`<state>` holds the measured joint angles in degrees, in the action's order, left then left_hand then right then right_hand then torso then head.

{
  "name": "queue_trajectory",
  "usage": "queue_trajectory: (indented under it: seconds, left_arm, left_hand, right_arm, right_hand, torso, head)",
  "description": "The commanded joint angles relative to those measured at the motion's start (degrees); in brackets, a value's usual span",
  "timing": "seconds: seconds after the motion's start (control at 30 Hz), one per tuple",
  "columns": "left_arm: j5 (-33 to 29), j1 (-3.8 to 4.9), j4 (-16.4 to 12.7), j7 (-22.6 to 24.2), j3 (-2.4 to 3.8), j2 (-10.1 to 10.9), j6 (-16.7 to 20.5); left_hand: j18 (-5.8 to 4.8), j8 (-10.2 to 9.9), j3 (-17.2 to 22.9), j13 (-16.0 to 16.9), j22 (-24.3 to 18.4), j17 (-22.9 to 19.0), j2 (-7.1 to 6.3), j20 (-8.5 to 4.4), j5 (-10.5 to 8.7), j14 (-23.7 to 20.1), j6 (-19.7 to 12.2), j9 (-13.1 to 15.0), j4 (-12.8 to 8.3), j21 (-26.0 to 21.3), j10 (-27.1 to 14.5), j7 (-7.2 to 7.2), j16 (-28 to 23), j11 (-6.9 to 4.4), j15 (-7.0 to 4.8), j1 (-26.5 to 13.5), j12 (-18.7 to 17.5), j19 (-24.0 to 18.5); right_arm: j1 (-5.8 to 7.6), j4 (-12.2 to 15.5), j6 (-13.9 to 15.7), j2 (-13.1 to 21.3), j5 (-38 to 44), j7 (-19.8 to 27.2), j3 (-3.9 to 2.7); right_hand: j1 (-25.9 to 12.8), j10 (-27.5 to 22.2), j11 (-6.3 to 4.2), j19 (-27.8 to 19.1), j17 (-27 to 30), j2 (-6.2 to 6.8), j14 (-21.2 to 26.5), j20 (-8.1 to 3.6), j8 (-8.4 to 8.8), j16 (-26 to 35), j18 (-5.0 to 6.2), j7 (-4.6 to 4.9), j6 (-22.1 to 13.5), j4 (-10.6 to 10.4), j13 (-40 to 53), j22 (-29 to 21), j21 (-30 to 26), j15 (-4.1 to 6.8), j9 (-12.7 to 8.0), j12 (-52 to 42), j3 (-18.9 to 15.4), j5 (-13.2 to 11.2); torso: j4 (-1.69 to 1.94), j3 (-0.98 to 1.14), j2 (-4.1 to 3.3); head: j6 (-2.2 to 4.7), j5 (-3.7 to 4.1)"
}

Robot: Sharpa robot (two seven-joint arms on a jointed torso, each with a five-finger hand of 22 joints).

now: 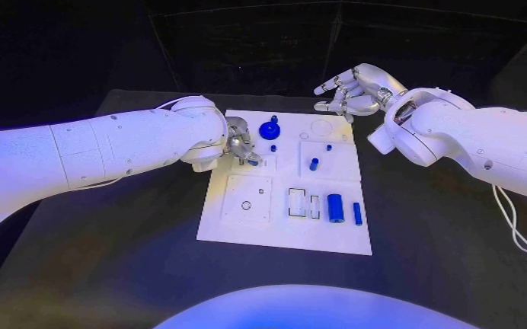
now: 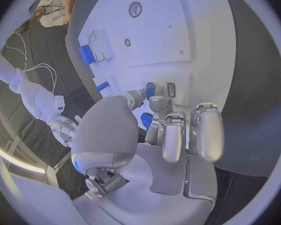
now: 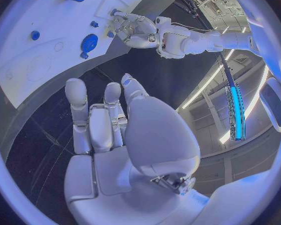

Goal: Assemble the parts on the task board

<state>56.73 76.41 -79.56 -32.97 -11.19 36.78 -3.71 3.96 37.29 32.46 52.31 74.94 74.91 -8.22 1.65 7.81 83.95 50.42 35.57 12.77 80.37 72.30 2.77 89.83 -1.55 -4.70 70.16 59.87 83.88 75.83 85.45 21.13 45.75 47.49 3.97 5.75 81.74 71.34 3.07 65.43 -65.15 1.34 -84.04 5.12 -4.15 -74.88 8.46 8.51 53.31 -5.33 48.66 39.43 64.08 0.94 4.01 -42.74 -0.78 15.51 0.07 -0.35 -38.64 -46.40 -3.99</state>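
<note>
**Left robot hand pinches a small blue part over the board; right robot hand hangs spread beyond its far corner**

The left robot hand sits over the far-left part of the flat white rectangular task board on the black surface. Its fingertips are drawn together round a small blue peg-like part, held just above the board; the wrist view shows a second bit of blue tucked under the fingers, though whether it is held I cannot tell.

Just beyond that hand, toward the board's far edge, stands a round blue gear-shaped part with a knob. To the hand's inner side a short blue upright peg stands in the board's middle, with a tiny blue stud beyond it. Nearer the robot, a stout blue cylinder and a slim blue pin lie side by side next to an outlined rectangular recess.

The right robot hand hovers past the board's far-right corner, above the surface, fingers apart and loosely curled, holding nothing
</note>
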Motion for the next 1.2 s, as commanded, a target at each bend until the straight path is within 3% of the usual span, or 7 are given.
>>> queue_trajectory:
  seconds: [0.03, 0.57, 1.2]
  left_arm:
    - [0.5, -0.05, 0.3, -0.6, -0.07, -0.3, -1.8]
    - [0.5, -0.02, 2.1, -1.3, -0.06, -1.9, -3.2]
    - [0.5, 0.0, 2.3, -1.6, -0.05, -1.8, -2.7]
  left_hand:
    - [-0.67, 0.3, 5.7, 0.2, 0.7, 15.1, -0.04, -0.19, 0.01, 6.0, 0.4, -0.1, -6.2, -0.1, 0.6, -0.3, 0.2, -0.02, -0.23, -1.2, 0.4, 0.4]
    - [-0.72, 0.0, 3.6, 1.5, 0.9, 15.1, 0.21, -0.49, -0.04, 6.0, 1.7, -0.4, -5.2, -0.1, 1.4, -0.67, 0.2, -0.36, -0.53, -4.5, 1.7, 0.6]
    - [-0.94, 0.1, 0.0, 3.7, 2.0, 15.1, 0.3, -0.8, -0.12, 6.0, 3.5, -0.7, -4.2, 0.5, 2.9, -1.18, 0.2, -0.79, -0.86, -7.4, 3.7, 1.1]
  right_arm:
    - [0.13, 0.2, -0.2, 0.0, 0.2, 0.3, -0.04]
    - [0.13, 0.3, -0.3, -0.1, 0.2, 0.3, -0.04]
    - [0.13, 0.3, -0.3, 0.0, 0.2, 0.2, -0.04]
  right_hand:
    - [0.4, 0.2, 0.02, 0.1, 0.0, -0.11, -1.1, -0.16, 0.19, 0.2, 0.42, 0.01, -0.5, -0.1, 0.1, -0.1, -0.3, 0.34, -0.1, 0.3, -0.4, 0.3]
    - [0.2, 0.2, 0.06, 0.2, 0.1, -0.18, -1.1, -0.15, 0.22, 0.3, 0.41, 0.04, -0.5, -0.3, 0.1, -0.1, -0.3, 0.32, -0.1, 0.3, -0.6, 0.5]
    - [0.1, 0.2, 0.07, 0.2, 0.1, -0.14, -1.1, -0.14, 0.22, 0.3, 0.41, 0.04, -0.6, -0.3, 0.1, -0.1, -0.4, 0.31, -0.1, 0.3, -0.6, 0.6]
  torso:
    - [-0.05, 0.0, -0.02]
    - [0.0, -0.01, 0.03]
    - [0.08, -0.03, 0.04]
  head:
    - [-0.06, 0.01]
    - [-0.17, 0.55]
    - [-0.3, 0.61]
